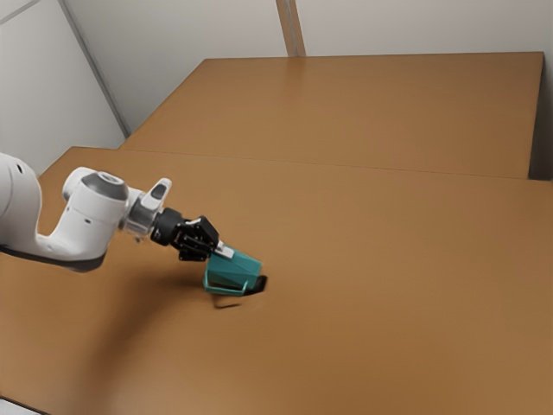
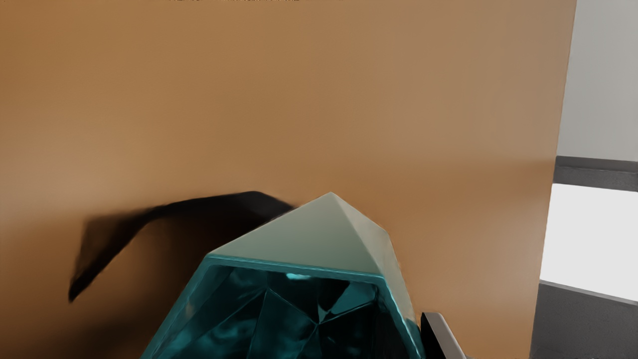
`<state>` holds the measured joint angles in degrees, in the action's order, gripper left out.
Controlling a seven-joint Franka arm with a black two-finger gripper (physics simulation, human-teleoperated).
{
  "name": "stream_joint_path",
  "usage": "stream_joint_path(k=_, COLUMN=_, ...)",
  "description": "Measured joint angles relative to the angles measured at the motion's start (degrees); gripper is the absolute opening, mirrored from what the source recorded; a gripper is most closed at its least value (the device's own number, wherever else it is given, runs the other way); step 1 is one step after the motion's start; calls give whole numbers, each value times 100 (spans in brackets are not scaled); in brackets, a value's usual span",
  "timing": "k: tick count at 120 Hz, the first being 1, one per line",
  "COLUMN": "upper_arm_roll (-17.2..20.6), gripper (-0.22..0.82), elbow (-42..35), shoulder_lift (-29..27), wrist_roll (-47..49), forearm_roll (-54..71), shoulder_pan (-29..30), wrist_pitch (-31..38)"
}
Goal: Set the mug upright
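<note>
My gripper (image 1: 219,248) is at the mug's upper side in the exterior view, shut on the teal mug (image 1: 234,270). The mug hangs tilted, its shadow falling partly apart from it on the table. In the wrist view the open mouth of the mug (image 2: 294,311) faces the camera, with dark teal facets inside and a pale, pointed outer surface beyond the rim. One of the fingers (image 2: 442,336) stands against the mug's outer wall; the other is hidden.
The brown table (image 1: 371,259) extends toward the exterior view's right, with another brown surface (image 1: 363,112) behind it. Pale walls (image 1: 415,26) stand beyond. The mug's dark shadow (image 2: 199,203) lies on the table beside it.
</note>
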<state>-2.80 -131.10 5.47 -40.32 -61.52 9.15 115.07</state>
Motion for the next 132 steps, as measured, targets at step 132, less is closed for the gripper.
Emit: stream_joint_path(k=132, upper_arm_roll=677, gripper=-18, elbow=1345, shoulder_lift=384, wrist_roll=2618, forearm_roll=6280, shoulder_pan=-671, wrist_pitch=598)
